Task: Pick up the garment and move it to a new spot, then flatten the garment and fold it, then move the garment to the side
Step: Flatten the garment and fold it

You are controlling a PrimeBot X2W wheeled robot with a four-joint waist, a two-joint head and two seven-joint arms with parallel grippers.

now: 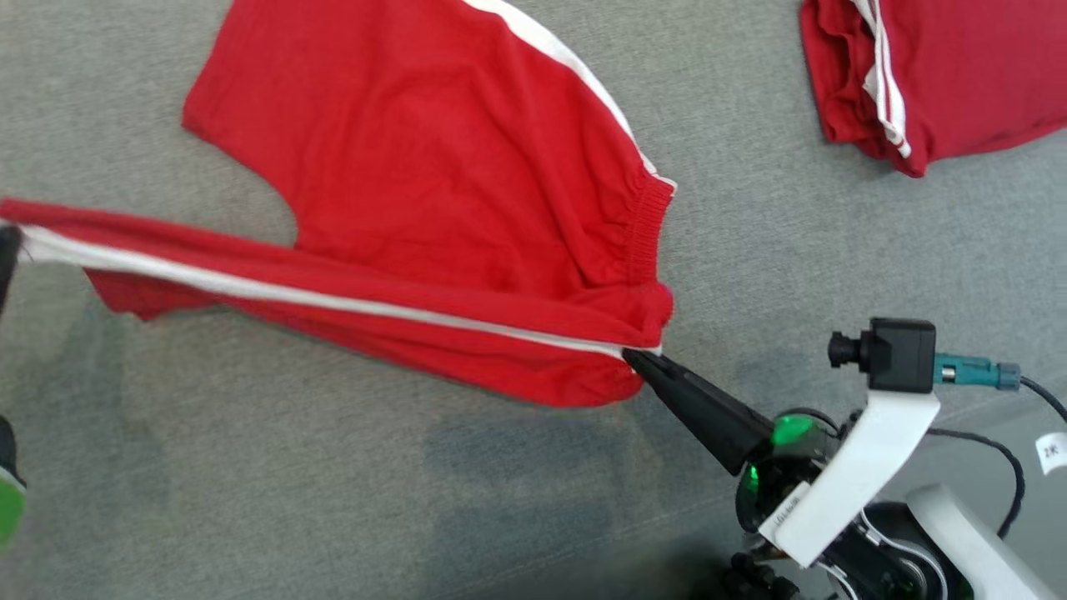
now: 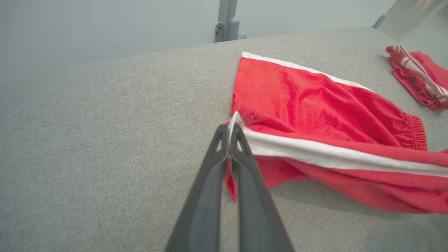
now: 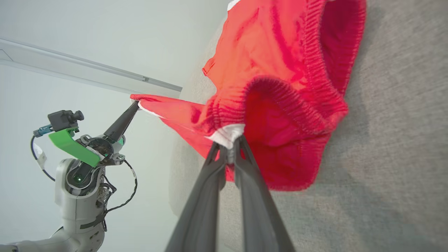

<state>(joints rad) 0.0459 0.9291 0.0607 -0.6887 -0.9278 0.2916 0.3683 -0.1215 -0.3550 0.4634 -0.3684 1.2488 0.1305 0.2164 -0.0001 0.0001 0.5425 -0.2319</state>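
The garment [image 1: 433, 167] is a pair of red shorts with a white side stripe, partly spread on the grey cloth surface [image 1: 250, 467]. Its near leg is pulled taut between both grippers and lifted a little. My right gripper [image 1: 640, 360] is shut on the garment's waistband corner [image 3: 229, 134], at the white stripe end. At the far left edge of the head view my left gripper [image 1: 7, 250] is shut on the hem corner of the garment [image 2: 315, 115]; the left gripper's [image 2: 230, 134] fingers pinch the white stripe. The left gripper [image 3: 134, 104] appears in the right wrist view too.
A second red garment with white stripes [image 1: 934, 75] lies bunched at the far right of the surface, apart from the shorts. A grey post [image 2: 226, 21] stands beyond the surface's far edge. Bare grey cloth stretches in front of and left of the shorts.
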